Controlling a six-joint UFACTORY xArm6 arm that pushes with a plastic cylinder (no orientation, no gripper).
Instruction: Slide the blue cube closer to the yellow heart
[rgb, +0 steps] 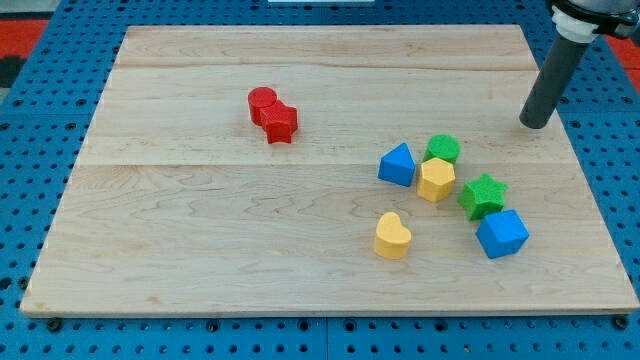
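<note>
The blue cube (502, 234) sits at the view's lower right on the wooden board (200, 220). The yellow heart (392, 236) lies to its left, about a hundred pixels away, with bare wood between them. My tip (535, 125) rests on the board at the view's upper right, well above the blue cube and apart from every block. The dark rod rises from it toward the view's top right corner.
A green star (483, 194) touches the blue cube's upper left. A yellow hexagon (436, 180), a green cylinder (443, 149) and a blue triangular block (397, 164) cluster above the heart. A red cylinder (263, 105) and red star (282, 123) sit left of centre.
</note>
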